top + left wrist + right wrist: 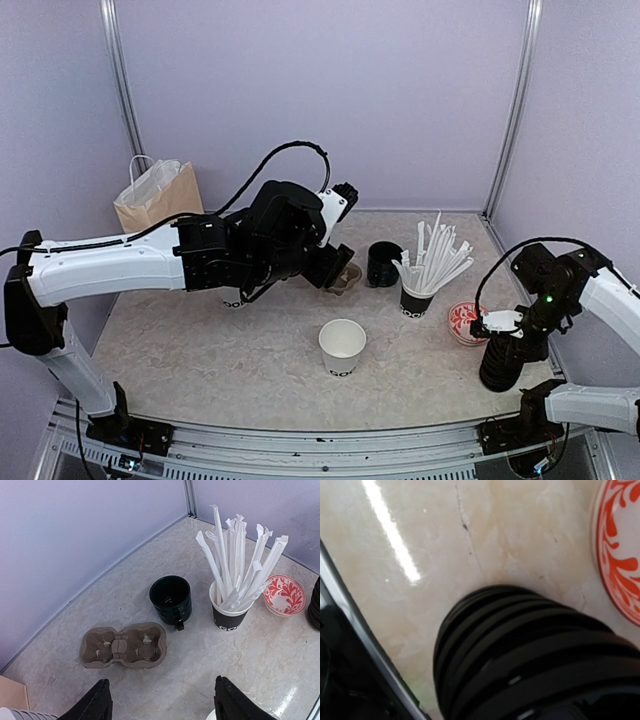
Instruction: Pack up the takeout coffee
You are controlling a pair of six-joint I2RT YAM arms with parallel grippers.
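Note:
A white paper cup [342, 346] of the takeout coffee stands open, without a lid, in the middle of the table. A second white cup [235, 299] peeks out from under my left arm. My left gripper [162, 706] hangs open and empty just in front of the brown two-cup tray [122, 647], whose two wells hold nothing. My right gripper [506, 330] is down on top of a stack of black lids [535, 655] at the near right. The stack fills the lower right of the right wrist view and hides the fingers.
A black mug [171, 600] and a black cup of white sticks [229, 616] stand to the right of the tray. A red patterned bowl [285, 594] lies beside the lid stack. A brown paper bag [158, 194] stands at the back left corner.

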